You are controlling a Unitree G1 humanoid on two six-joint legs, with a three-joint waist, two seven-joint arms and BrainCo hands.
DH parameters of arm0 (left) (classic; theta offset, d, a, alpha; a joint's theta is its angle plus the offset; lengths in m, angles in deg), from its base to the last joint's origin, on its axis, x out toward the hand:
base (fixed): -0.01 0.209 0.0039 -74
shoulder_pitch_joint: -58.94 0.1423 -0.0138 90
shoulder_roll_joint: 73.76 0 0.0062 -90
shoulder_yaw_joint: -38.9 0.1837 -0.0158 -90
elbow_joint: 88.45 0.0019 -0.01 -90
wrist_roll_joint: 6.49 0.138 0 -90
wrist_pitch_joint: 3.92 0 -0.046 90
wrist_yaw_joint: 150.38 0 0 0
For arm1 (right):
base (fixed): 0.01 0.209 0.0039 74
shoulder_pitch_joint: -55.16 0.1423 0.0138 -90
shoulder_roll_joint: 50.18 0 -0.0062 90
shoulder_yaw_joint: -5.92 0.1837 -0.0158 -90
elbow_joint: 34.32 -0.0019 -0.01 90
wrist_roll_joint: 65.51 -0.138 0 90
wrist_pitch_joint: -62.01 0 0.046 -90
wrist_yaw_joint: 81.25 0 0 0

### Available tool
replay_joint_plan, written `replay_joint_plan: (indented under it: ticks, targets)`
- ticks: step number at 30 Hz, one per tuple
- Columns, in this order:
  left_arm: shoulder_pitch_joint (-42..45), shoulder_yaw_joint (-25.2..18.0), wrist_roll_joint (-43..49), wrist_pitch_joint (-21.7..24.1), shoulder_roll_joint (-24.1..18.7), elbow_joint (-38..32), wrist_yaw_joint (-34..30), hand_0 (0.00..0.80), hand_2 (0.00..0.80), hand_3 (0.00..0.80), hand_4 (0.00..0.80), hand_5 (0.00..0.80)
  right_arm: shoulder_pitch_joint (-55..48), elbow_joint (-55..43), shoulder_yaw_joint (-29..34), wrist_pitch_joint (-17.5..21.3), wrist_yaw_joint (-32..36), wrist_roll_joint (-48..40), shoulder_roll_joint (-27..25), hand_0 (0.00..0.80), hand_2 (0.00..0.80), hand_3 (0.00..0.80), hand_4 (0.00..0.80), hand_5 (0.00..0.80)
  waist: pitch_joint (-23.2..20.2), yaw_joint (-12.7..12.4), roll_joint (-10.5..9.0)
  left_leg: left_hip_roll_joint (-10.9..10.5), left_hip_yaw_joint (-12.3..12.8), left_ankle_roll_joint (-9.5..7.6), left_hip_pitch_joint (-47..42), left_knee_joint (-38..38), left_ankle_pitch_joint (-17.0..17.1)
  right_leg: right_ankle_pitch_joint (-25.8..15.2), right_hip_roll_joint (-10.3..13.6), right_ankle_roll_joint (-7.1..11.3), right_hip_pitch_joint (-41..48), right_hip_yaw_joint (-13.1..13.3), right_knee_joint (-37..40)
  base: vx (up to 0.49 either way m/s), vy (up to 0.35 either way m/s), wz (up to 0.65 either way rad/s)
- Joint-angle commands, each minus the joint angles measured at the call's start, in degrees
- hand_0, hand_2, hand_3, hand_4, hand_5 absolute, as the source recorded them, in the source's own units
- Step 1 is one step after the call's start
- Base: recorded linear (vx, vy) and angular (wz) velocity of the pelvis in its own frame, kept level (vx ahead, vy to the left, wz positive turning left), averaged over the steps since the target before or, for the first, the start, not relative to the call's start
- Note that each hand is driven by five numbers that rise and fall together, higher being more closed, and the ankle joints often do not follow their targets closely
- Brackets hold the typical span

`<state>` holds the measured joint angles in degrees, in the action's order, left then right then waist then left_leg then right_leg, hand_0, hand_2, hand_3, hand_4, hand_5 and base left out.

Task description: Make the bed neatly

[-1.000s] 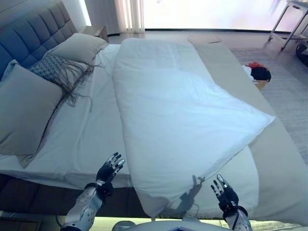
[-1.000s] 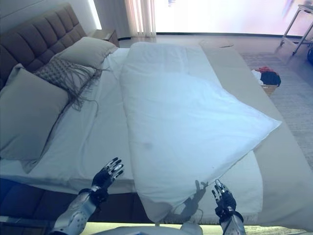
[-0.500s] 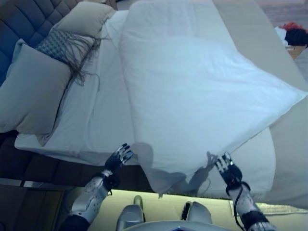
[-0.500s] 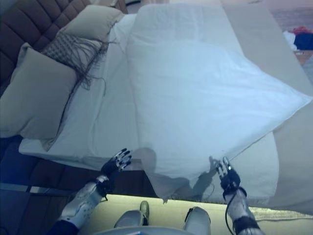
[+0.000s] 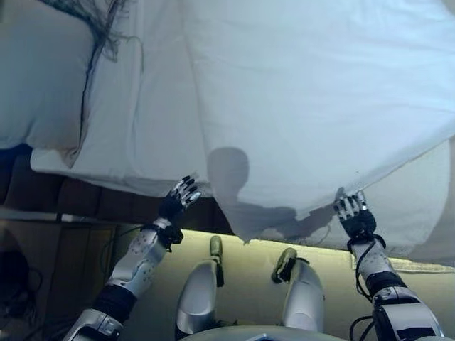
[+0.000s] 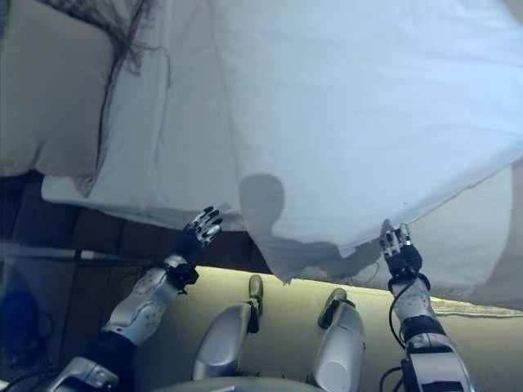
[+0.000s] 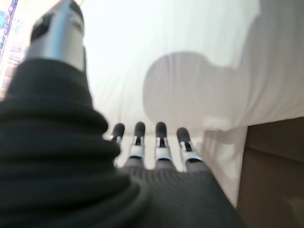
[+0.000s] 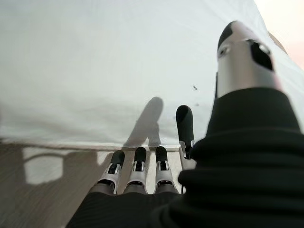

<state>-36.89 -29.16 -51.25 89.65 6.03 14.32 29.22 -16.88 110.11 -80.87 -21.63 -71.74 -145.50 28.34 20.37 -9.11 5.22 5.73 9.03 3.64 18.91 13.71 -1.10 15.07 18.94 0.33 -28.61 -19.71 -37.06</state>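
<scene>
A white duvet (image 5: 313, 92) lies askew on the bed, its near corner (image 5: 245, 224) hanging over the bed's edge. The white sheet (image 5: 153, 128) shows to its left. My left hand (image 5: 178, 202) is open at the bed's near edge, left of the hanging corner, fingers (image 7: 138, 135) straight toward the sheet. My right hand (image 5: 353, 213) is open just below the duvet's near edge on the right, fingers (image 8: 137, 159) straight and close to the hem, holding nothing.
A grey pillow (image 5: 39, 78) lies at the head end on the left, with a fringed cushion's dark tassels (image 5: 99, 28) beside it. The dark bed base (image 5: 92, 202) shows under the mattress. A beige bedspread (image 5: 398, 199) lies under the duvet at right.
The camera has tilted down, so the bed fills the view's top. Both hands have reached closer to the bed's near edge and stay open.
</scene>
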Motion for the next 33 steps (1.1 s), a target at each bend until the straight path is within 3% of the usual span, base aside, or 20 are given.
replay_joint_plan:
  ticks: [1,8,18,33]
  targets:
    - [-0.8,0.6,-2.8,2.9,-2.1,-4.4,-0.6,0.000,0.000,0.000,0.000,0.000,2.9,3.0,4.3,1.9,2.9,-4.5,-3.8,0.000,0.000,0.000,0.000,0.000,2.1,-2.0,-1.12,2.3,-2.9,-1.19,7.4,11.7,-6.2,-20.8,8.0,9.65,5.0,-1.1,19.7,0.009,0.034,0.23]
    - [-2.2,2.9,-4.6,3.8,-2.1,-5.1,0.7,0.000,0.000,0.000,0.000,0.000,7.5,11.7,8.5,-2.0,3.7,-4.0,-10.1,0.000,0.000,0.000,0.000,0.000,2.2,-2.1,0.69,0.4,-3.1,-2.63,11.5,15.8,-7.5,-19.1,10.5,9.99,-2.2,2.3,12.9,0.001,0.049,0.15]
    - [-3.7,5.1,-6.1,5.4,-1.8,-4.4,1.4,0.000,0.000,0.000,0.000,0.000,14.0,16.1,9.0,-5.5,3.9,-2.3,-15.5,0.000,0.000,0.000,0.000,0.000,2.3,-1.9,2.52,-0.5,-3.2,-3.16,13.8,15.7,-6.8,-18.9,9.9,10.34,-6.6,4.9,11.4,0.005,0.030,0.04]
    - [-3.3,6.4,-7.6,5.7,-2.1,-3.5,0.9,0.000,0.000,0.000,0.000,0.000,18.5,18.4,8.0,-6.8,7.9,-1.0,-19.7,0.000,0.000,0.000,0.000,0.000,1.1,-3.0,3.26,-0.4,-3.9,-2.51,14.6,14.3,-5.2,-18.3,9.8,10.49,-8.2,5.1,10.3,0.029,-0.002,0.02]
